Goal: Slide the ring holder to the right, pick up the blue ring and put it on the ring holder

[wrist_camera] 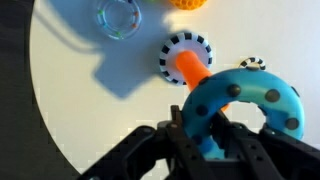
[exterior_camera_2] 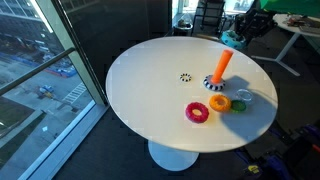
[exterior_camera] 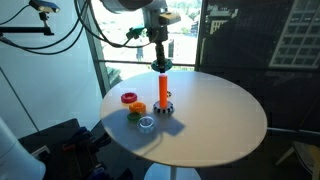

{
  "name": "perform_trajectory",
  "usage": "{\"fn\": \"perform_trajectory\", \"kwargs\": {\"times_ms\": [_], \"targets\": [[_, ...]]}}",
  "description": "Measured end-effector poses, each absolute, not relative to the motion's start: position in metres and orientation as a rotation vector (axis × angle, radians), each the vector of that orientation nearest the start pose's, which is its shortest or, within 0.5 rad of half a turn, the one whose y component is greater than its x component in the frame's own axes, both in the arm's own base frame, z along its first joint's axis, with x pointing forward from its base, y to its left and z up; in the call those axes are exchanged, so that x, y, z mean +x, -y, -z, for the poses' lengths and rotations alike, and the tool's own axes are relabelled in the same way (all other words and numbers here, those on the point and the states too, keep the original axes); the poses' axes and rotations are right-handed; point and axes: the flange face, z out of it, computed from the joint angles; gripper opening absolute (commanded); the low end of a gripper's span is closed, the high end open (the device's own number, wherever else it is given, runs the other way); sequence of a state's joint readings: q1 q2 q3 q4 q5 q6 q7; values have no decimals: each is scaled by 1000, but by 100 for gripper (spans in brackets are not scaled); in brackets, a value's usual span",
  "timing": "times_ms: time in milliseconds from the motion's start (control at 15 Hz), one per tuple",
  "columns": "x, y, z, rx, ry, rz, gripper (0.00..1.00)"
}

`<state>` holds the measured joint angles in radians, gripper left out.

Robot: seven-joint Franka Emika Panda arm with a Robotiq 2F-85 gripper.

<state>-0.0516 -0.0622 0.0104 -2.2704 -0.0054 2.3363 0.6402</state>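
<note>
Clenching the end effector on the blue ring, pinching it by the near rim and holding it in the air just over the tip of the holder, not yet threading it. Reading the wrist view from the left: meeting a clear ring lying well apart, then the holder rising under the left arc of the blue ring rather than plainly under its hole, then a small striped ring lying near the black-and-white base. Judging the main risk as releasing off-centre: landing the bumpy rim on the tip, bouncing the blue ring onto the table and perhaps rolling it toward the edge. Judging a second risk as pressing down while misaligned: shoving sideways on a slim holder with a small base, tipping it or skidding it into the rings beside it. Guarding too against snagging the blue ring on opening and lifting it off again. Scanning the table in an exterior view: round, white, smooth, bare at the left, carrying a pink ring, a yellow ring and a green ring bunching near the holder toward the right. Taking in the room: tall windows at the left looking down on a street far below, dark flooring under the table, desks at the far right.
</note>
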Motion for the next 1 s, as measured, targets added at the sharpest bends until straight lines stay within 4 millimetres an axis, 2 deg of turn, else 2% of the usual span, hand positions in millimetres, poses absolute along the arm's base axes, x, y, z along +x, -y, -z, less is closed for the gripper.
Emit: {"fn": "perform_trajectory", "kwargs": {"times_ms": [1000], "targets": [[535, 21, -367, -2951, -1087, 114, 10]]}}
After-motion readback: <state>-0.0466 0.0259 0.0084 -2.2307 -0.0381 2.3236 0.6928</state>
